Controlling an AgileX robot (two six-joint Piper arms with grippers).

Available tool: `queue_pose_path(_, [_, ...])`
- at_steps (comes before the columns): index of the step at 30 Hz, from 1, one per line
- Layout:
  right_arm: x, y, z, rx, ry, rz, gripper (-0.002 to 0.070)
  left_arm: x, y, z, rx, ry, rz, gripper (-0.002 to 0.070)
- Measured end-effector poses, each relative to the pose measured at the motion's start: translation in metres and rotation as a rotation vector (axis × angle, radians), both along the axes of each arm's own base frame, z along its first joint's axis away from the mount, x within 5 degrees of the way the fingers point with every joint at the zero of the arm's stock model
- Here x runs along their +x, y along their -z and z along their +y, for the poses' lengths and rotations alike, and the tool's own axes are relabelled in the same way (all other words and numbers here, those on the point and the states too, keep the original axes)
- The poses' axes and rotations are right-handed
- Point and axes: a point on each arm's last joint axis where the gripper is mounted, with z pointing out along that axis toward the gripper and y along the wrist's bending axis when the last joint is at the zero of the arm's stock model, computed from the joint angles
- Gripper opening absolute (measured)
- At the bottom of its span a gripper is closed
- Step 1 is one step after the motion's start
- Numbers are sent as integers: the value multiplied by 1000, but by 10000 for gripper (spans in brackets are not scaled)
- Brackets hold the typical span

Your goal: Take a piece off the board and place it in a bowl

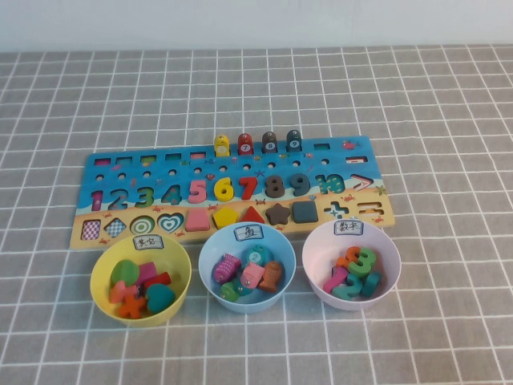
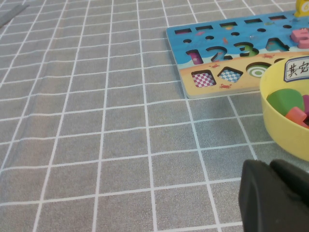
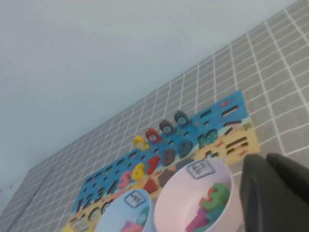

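Observation:
The board (image 1: pixel 232 172) lies across the middle of the table. The piece (image 1: pixel 304 212), a dark slate-blue square, sits in its slot on the sandy strip, right of the brown star (image 1: pixel 277 213). The yellow bowl (image 1: pixel 103 290) stands in front of the board's left end, holding several coloured shapes. Neither arm shows in the high view. In the left wrist view, my left gripper (image 2: pixel 271 165) is shut and empty, low over the cloth beside the yellow bowl (image 2: pixel 285 137). In the right wrist view, my right gripper (image 3: pixel 266 158) is shut and empty, close to the pink bowl (image 3: pixel 166 205).
A light blue bowl (image 1: pixel 210 277) with fish pieces and a pale pink bowl (image 1: pixel 317 277) with number pieces stand in a row with the yellow one. Coloured pegs (image 1: pixel 257 143) stand on the board's far edge. Grey checked cloth (image 1: pixel 433 120) covers the table.

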Motion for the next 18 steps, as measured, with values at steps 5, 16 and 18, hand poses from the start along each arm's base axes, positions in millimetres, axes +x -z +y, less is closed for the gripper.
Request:
queue_pose_path(5, [4, -27, 11, -10, -110, 104, -17, 0, 0, 0, 0, 0, 0, -3])
queue_pose_path(16, [59, -63, 37, -316, -401, 563, -17, 0, 0, 0, 0, 0, 0, -4])
queue_pose_path(18, [76, -66, 40, -360, -435, 641, -17, 0, 0, 0, 0, 0, 0, -3])
